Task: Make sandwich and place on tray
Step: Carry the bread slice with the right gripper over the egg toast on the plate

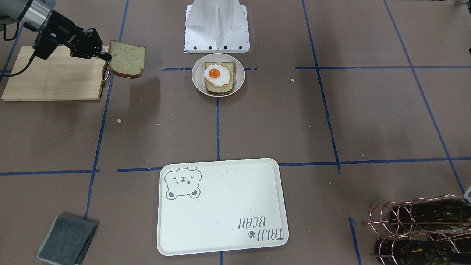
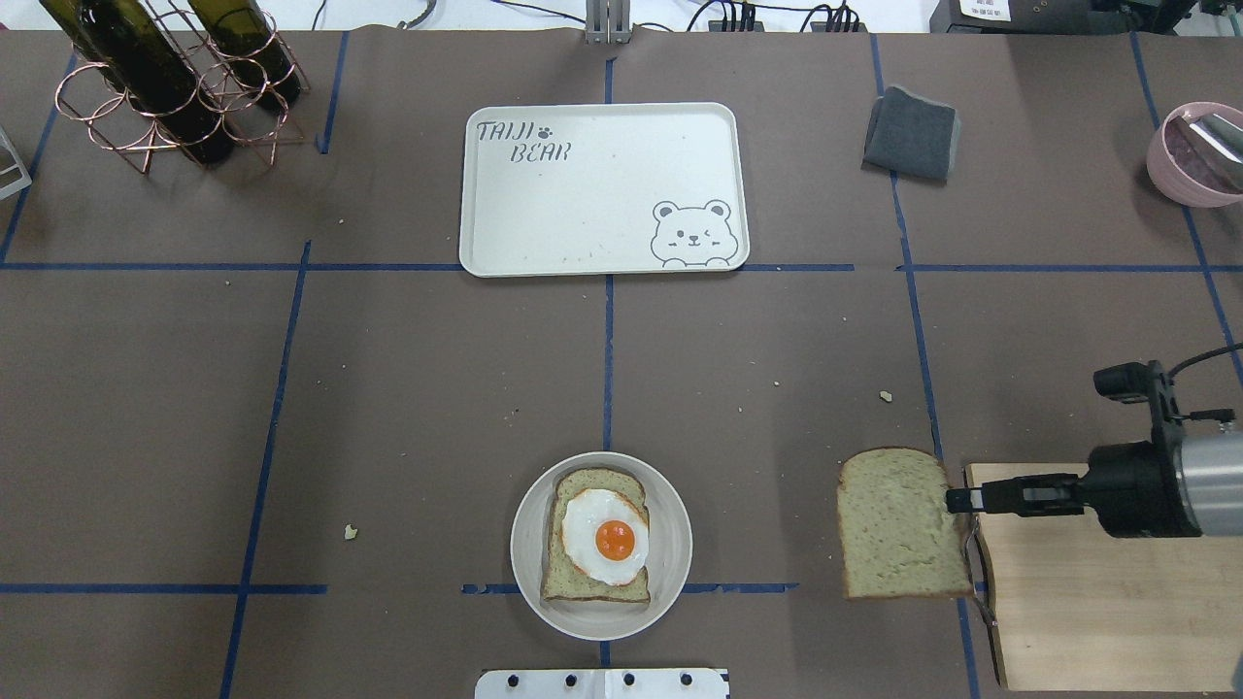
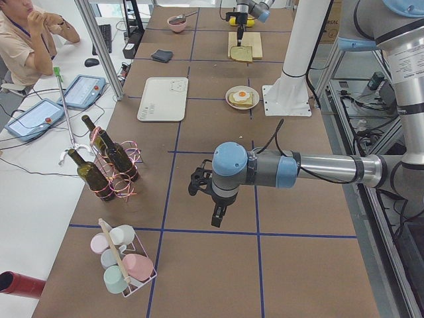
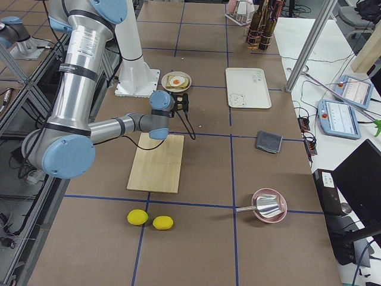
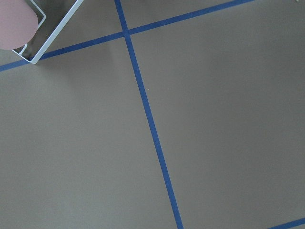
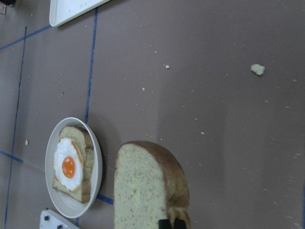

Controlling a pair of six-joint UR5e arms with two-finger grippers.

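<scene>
My right gripper (image 1: 107,57) is shut on the edge of a bread slice (image 1: 127,59) and holds it above the table, just off the end of the wooden cutting board (image 1: 55,77). The slice also shows in the overhead view (image 2: 898,524) and the right wrist view (image 6: 143,186). The other bread slice (image 2: 583,481) lies in the small round plate (image 2: 675,553) with the fried egg (image 2: 604,536) on top. The tray (image 2: 602,194) holds nothing. My left gripper (image 3: 217,213) hangs over bare table far from these; I cannot tell whether it is open.
A wire rack with wine bottles (image 2: 175,87), a folded grey cloth (image 2: 911,133) and a pink bowl (image 2: 1194,155) stand along the far side. Two lemons (image 4: 149,219) lie beyond the board. A rack of cups (image 3: 122,258) stands near the left arm. The robot base (image 1: 217,25) is behind the plate.
</scene>
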